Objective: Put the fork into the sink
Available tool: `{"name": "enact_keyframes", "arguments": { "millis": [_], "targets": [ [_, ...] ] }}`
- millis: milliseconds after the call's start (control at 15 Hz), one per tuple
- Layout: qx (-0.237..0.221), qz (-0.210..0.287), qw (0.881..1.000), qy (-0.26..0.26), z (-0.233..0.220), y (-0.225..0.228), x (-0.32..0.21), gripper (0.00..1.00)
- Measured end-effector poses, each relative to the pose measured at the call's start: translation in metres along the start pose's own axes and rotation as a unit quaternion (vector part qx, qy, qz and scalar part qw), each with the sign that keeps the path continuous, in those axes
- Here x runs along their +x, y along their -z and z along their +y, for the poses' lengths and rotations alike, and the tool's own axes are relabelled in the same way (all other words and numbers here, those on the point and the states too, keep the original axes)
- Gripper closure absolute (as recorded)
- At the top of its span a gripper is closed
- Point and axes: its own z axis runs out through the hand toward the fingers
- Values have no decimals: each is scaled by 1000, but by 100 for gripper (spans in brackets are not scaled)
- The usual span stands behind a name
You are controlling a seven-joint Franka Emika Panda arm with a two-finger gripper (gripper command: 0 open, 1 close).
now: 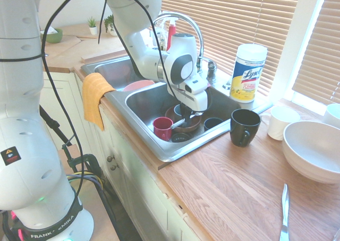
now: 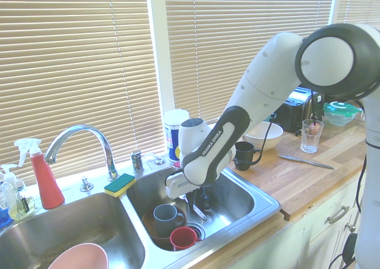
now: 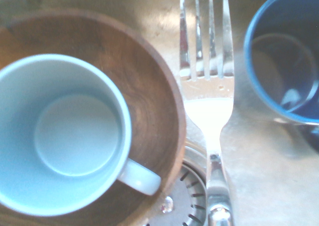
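Fork is in the claw, jaws clenched on it, and both are over the right-hand part of the double sink, seemingly down inside the basin. Can't tell if the fork touches the steel below.

Handling: rigid metal head, should be light, won't bend or break in a normal grip. Smooth and slim, so it may twist or slide lengthwise between the pads. Best hold is the handle near the neck, fingers across the narrow width; too far back and the head would likely dip.

Orientation: long axis crosses the claw, looks closer to flat than upright, exact tilt unclear. Tines reach out from the claw toward the window side; handle runs the other way, toward the red mug on the cabinet side. Head sits between the brown bowl with the light blue mug in it and the dark mug.

Next, I'd lower a touch if there's room, then release. Risk: tines or handle catching a rim on opening.
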Motion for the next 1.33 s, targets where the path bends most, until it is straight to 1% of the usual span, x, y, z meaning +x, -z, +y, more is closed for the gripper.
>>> {"name": "enact_keyframes", "arguments": {
  "millis": [333,400,533,1067,1200,1333],
  "targets": [
    [-18,-7,1000,15,15,-57,-2,100],
    [-21,-8,1000,16,17,-66,-2,0],
    [-26,-14,999,12,19,-76,-1,0],
    [-23,-19,999,18,25,-78,12,0],
    [-17,-18,999,20,23,-72,14,0],
    [-10,-13,1000,23,15,-46,14,0]
  ]
}}
